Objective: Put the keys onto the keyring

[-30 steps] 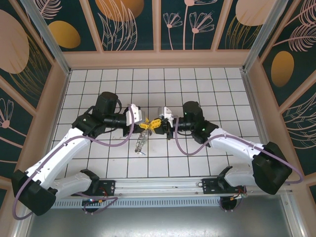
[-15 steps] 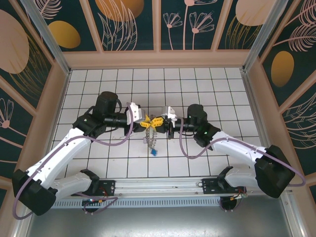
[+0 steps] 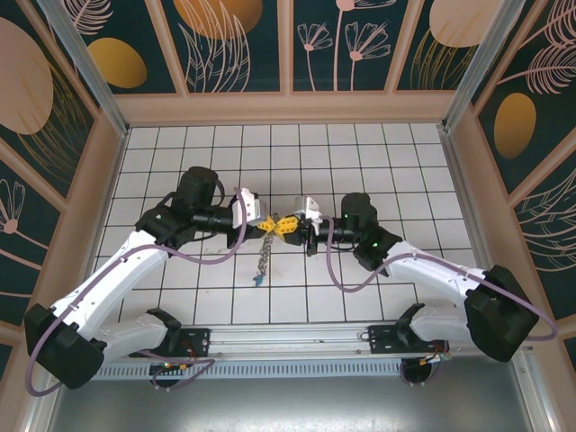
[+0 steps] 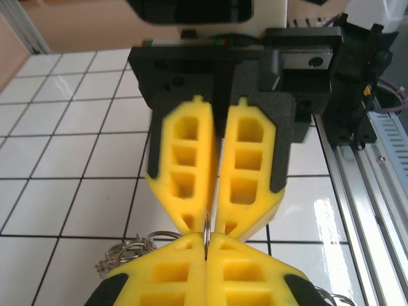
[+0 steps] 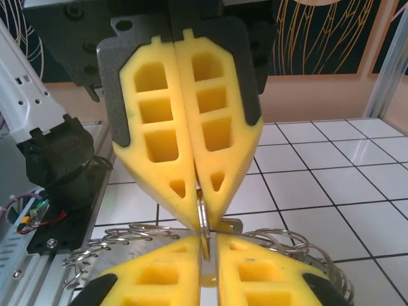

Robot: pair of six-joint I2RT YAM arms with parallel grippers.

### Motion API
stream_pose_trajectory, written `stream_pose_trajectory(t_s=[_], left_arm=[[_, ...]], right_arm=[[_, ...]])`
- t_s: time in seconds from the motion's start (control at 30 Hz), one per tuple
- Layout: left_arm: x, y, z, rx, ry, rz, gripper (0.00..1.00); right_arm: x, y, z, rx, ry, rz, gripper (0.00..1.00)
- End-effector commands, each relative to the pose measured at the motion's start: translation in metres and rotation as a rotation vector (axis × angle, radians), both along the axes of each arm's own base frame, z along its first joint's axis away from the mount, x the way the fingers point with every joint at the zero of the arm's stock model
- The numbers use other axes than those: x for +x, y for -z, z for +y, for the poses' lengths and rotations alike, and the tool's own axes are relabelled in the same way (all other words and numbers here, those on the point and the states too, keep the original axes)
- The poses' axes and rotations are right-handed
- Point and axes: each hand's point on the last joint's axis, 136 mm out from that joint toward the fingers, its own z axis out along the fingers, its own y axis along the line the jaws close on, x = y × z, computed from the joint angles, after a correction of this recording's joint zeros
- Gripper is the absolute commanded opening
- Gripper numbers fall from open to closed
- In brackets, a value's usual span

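top external view: both arms reach inward over the white tiled table (image 3: 360, 162) and meet tip to tip near its middle. the left gripper (image 3: 264, 222) and the right gripper (image 3: 292, 227) face each other, yellow fingertips touching or very nearly so.

keyring (image 3: 263, 256): held up off the tiles at the meeting point of the two grippers. it hangs down from there as a silvery, chain-like strand, tilted slightly to the left. a small blue piece (image 3: 258, 280) sits at the strand's lower end, too small to identify further.

left wrist view: the left gripper (image 4: 206, 255) has its yellow pads pressed together with a thin metal wire of the keyring (image 4: 207, 224) standing up out of the seam. the right gripper (image 4: 213, 220) is directly opposite, pointing across at the same wire, its pads closed to a narrow slit at the tips. wire loops (image 4: 131, 250) show below and left of the pads, above the tiles.

right wrist view: the right gripper (image 5: 207, 255) is slightly open around the same thin wire (image 5: 203, 220). the left gripper (image 5: 201, 217) is opposite, its pads drawn together on the wire at the tips. further wire loops (image 5: 287, 242) spread to either side behind the pads.

finding: the left gripper is clamped on the keyring wire and the right one is slightly open around it, at points just beside each other.
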Motion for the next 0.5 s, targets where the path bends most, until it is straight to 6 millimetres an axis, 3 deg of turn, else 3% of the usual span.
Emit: stream_pose_trajectory(t_s=[0.0,0.23,0.47], left_arm=[[-0.001,-0.007,0.005,0.034,0.017,-0.056,0.00],[0.005,0.008,0.008,0.139,0.031,-0.053,0.00],[0.003,0.006,0.005,0.128,0.043,-0.048,0.00]], right_arm=[[-0.004,-0.013,-0.004,-0.039,-0.019,-0.107,0.20],[-0.002,-0.010,-0.005,-0.126,-0.029,-0.119,0.28],[-0.004,-0.009,0.000,-0.115,-0.054,-0.110,0.30]])
